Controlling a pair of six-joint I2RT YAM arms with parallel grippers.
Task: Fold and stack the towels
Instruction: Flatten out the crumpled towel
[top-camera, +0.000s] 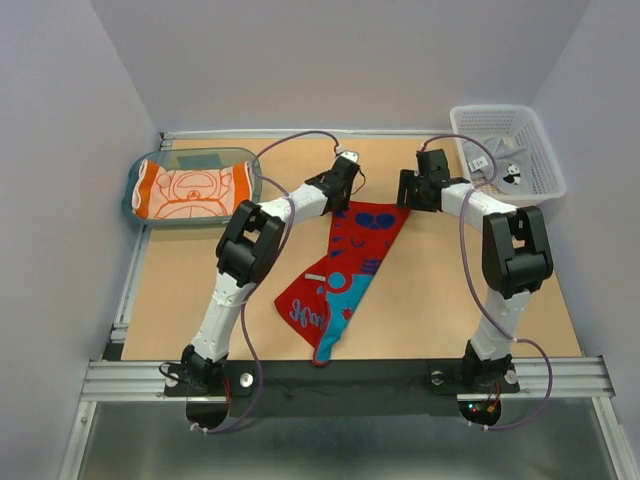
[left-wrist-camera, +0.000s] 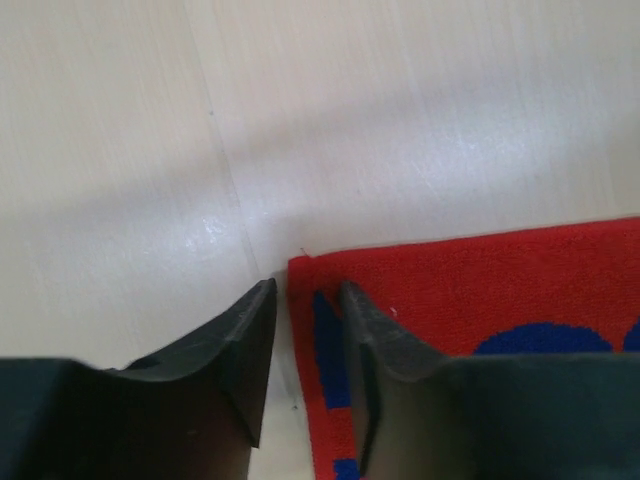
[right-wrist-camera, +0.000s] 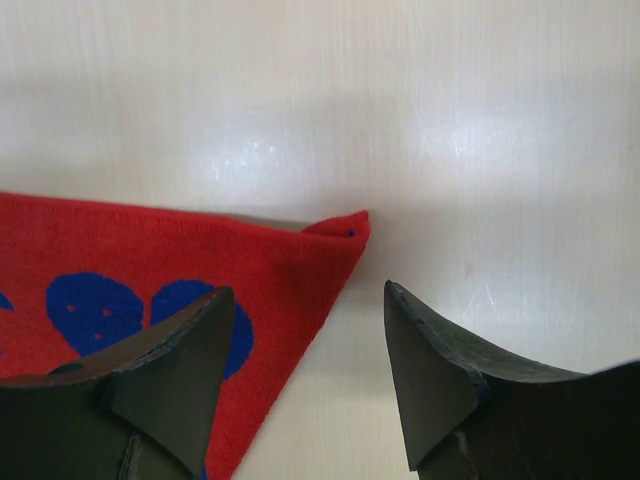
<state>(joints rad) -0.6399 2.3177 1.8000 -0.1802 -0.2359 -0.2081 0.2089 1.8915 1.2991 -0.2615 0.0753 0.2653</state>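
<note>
The red towel (top-camera: 345, 275) lies bunched into a long wedge at the middle of the top view, wide end toward the top of the frame. I have 1 gripper at each far corner there, I judge so that the edge can be lifted and pulled flat before folding. The left gripper (left-wrist-camera: 307, 290) straddles the towel's left edge just below its corner. Its fingers stand only narrowly apart, with cloth between them but not yet pinched. The right gripper (right-wrist-camera: 308, 290) is spread wide around the other corner, which curls up slightly, with 1 finger over cloth and 1 over bare table (right-wrist-camera: 500, 120). The orange towel (top-camera: 190, 190) lies flat in the tray (top-camera: 135, 215) at upper left, probably where the stack goes. The basket (top-camera: 540, 150) at upper right holds pale cloth.
</note>
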